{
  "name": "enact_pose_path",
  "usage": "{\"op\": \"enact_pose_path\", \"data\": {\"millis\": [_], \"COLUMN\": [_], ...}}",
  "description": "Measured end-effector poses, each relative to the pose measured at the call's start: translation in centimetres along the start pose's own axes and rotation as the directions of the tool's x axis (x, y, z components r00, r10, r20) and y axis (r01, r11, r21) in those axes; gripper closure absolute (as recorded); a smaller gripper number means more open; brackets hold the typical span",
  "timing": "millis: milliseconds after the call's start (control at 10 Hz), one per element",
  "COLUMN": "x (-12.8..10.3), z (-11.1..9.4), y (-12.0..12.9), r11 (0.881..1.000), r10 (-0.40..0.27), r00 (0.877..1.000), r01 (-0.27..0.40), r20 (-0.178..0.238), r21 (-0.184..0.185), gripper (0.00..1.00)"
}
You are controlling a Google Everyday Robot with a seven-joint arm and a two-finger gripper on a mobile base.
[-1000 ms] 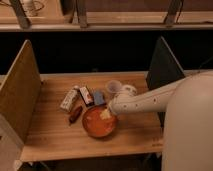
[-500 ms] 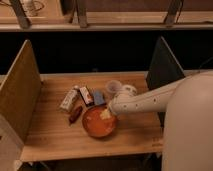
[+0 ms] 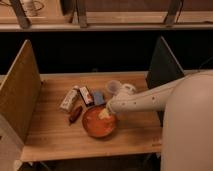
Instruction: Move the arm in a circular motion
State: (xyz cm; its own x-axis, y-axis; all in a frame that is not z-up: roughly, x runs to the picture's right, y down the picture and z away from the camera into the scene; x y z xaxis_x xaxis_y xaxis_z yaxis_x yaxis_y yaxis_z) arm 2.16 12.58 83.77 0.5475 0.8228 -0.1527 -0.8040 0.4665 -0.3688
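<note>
The cream-white tubular arm (image 3: 155,100) reaches from the big rounded body at the right edge leftwards over the wooden table (image 3: 50,135). Its rounded end joint sits near the table's middle. The gripper (image 3: 105,114), a small tan tip, hangs down from that joint over the right part of an orange bowl (image 3: 98,123). I cannot tell whether it touches the bowl.
Left of the arm's end lie a white packet (image 3: 69,99), a striped bar (image 3: 86,96), a blue packet (image 3: 98,97) and a small dark red item (image 3: 75,114). A pale cup (image 3: 113,87) stands behind the arm. Wooden divider (image 3: 20,95) at left, dark divider (image 3: 162,67) at right.
</note>
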Motion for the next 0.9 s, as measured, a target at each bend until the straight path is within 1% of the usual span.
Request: {"op": "enact_pose_path", "data": {"millis": [100,200,300,400,600,700,800,900], "x": [-1.0,-2.2,-3.2,-4.0,-5.5,-6.2,-6.8,-6.9], "z": [-0.2,-0.9,-1.9,-3.3,-7.1,-9.1,-10.5,-11.3], "y": [0.6,1.2,1.1,0.5,-1.6,-2.3,-2.6,-3.0], "r11": [1.0,0.999,0.999,0.999,0.997,0.994,0.991,0.989], "r10": [-0.008,-0.02,-0.034,-0.047,-0.072,-0.089,-0.099,-0.101], "r00": [1.0,1.0,0.999,0.998,0.996,0.994,0.992,0.992], "r01": [0.008,0.02,0.034,0.048,0.071,0.084,0.091,0.092], "r20": [0.005,0.013,0.021,0.029,0.045,0.06,0.074,0.08], "r21": [-0.023,-0.041,-0.041,-0.026,0.04,0.076,0.1,0.117], "gripper": [0.2,0.2,0.2,0.2,0.2,0.2,0.2,0.2]}}
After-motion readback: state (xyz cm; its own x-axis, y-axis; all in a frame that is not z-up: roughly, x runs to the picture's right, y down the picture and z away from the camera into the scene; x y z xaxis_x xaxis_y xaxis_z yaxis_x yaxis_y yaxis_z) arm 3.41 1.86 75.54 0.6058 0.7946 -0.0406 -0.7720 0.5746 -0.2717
